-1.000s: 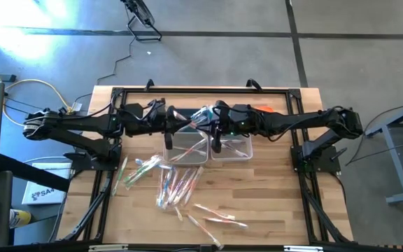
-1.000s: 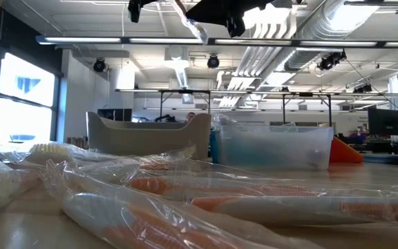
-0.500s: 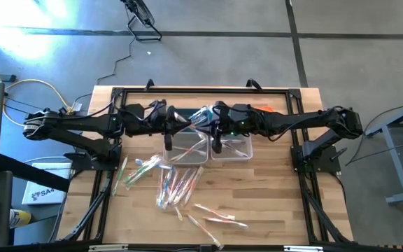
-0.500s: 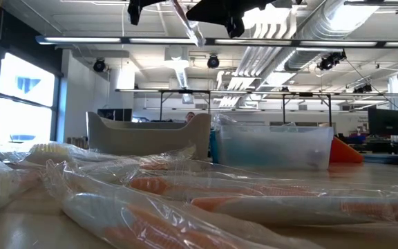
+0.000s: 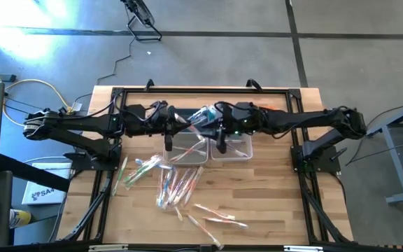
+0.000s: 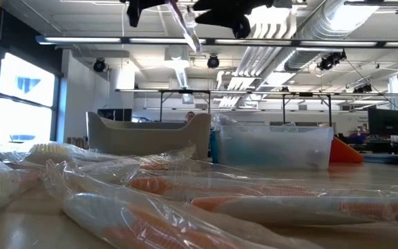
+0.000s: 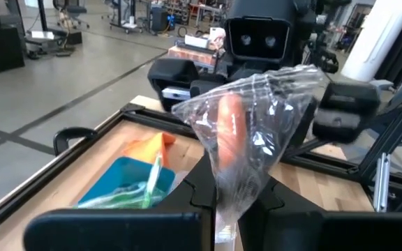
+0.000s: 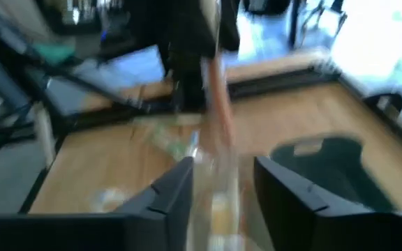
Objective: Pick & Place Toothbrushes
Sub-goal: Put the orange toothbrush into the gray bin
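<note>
Left gripper [image 7: 223, 224] is closed on the upper part of one toothbrush [image 7: 232, 132], which is held up in the air above the bins. An orange-pink handle is seen inside its crinkled clear wrapper. Right gripper [image 8: 222, 183] is met head-on across the same toothbrush; its two dark fingers [image 8: 169, 192] stand apart, with the wrapped handle between them and seemingly untouched.

Two rectangular bins are set side by side beneath the grippers: one grey and opaque [image 6: 147, 135], one of clear plastic [image 6: 275, 146]. A few wrapped brushes are seen in each from above. A third bin [image 7: 121, 183], blue, is seen behind them with green-handled brushes in it, and an orange cloth [image 7: 149, 150] lies beside it.

More toothbrushes [image 5: 170, 183] are scattered loose on the table [image 5: 278, 210] in front of the bins, in glossy wrappers, with green, pink and pale handles; they overlap too much to be counted. The table is made of light wooden strips and framed by black rails.

A white box [image 5: 39, 194] lies beside the table; only the letters "SAMS" can be read on it.
</note>
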